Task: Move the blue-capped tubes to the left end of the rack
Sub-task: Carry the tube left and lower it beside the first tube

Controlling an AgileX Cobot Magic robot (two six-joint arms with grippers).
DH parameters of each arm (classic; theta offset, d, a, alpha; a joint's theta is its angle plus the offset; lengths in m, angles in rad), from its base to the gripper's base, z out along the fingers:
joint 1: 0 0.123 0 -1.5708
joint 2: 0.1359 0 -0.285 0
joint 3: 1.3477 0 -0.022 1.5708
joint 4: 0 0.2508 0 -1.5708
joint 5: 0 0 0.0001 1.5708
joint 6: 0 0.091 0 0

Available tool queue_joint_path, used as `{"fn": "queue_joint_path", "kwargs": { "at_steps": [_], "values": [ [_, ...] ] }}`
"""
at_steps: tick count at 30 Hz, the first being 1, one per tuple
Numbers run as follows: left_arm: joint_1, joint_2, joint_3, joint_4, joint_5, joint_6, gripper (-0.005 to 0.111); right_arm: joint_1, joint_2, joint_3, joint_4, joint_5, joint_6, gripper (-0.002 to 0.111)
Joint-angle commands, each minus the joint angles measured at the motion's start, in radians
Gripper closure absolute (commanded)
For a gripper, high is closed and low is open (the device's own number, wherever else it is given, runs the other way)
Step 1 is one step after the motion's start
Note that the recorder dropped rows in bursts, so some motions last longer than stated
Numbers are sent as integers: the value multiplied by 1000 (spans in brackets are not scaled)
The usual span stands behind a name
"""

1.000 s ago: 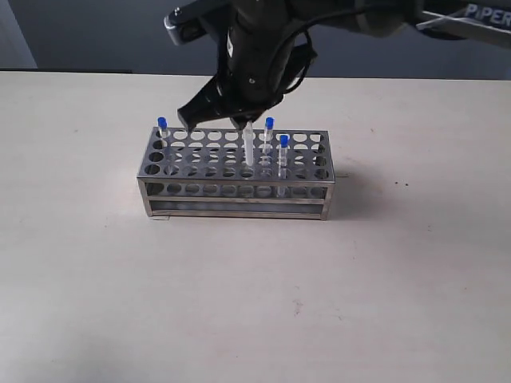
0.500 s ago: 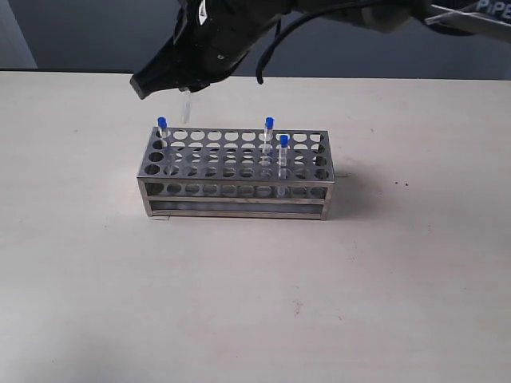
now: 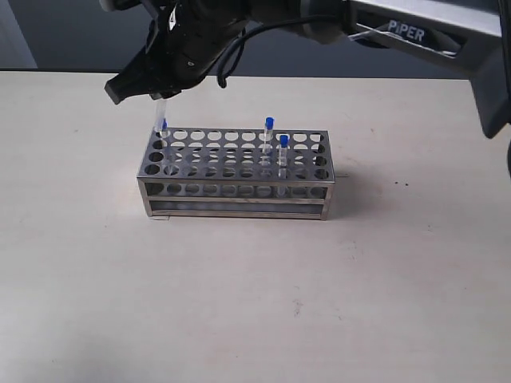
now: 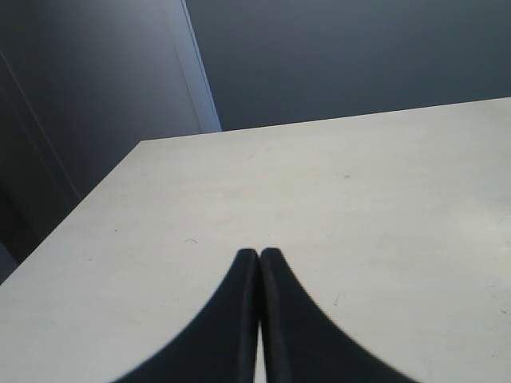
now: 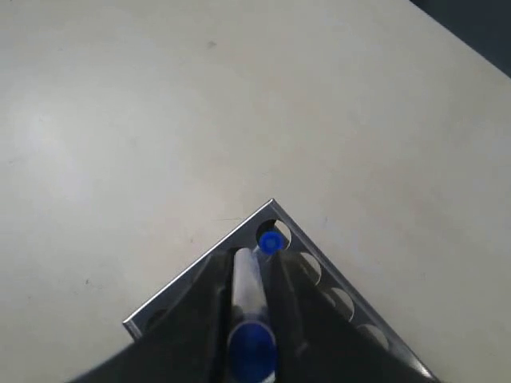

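The steel rack (image 3: 235, 190) stands mid-table. My right gripper (image 3: 154, 93) reaches across and hovers above the rack's left end, shut on a blue-capped tube (image 3: 160, 108) that hangs upright just over the top plate. In the right wrist view the held tube (image 5: 246, 281) sits between the fingers of the gripper (image 5: 251, 259), over the rack's corner (image 5: 239, 229). Another blue-capped tube (image 3: 164, 125) stands in the back left corner hole, its cap (image 5: 271, 242) beside the held one. Two more tubes (image 3: 270, 128) (image 3: 283, 148) stand right of the middle. My left gripper (image 4: 259, 254) is shut and empty over bare table.
The pale table (image 3: 239, 303) stretches all round the rack. The right arm's dark body (image 3: 207, 32) and cable hang over the rack's back left part. The table's far edge (image 4: 335, 120) meets a dark wall.
The right gripper has carried the tube leftward from above the rack's middle to its left end and brought it down close to the top plate.
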Motion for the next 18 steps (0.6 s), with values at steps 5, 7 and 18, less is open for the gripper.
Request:
{"fn": "queue_joint_path", "kwargs": {
  "at_steps": [5,7,18],
  "values": [
    [4,4,-2,-1,-14,-3,106,0,34,-12,2,15,-10,109],
    [4,4,-2,-1,-14,-3,106,0,48,-12,3,15,-10,109],
    [4,4,-2,-1,-14,-3,106,0,82,-12,21,-50,-10,109]
  ]
}}
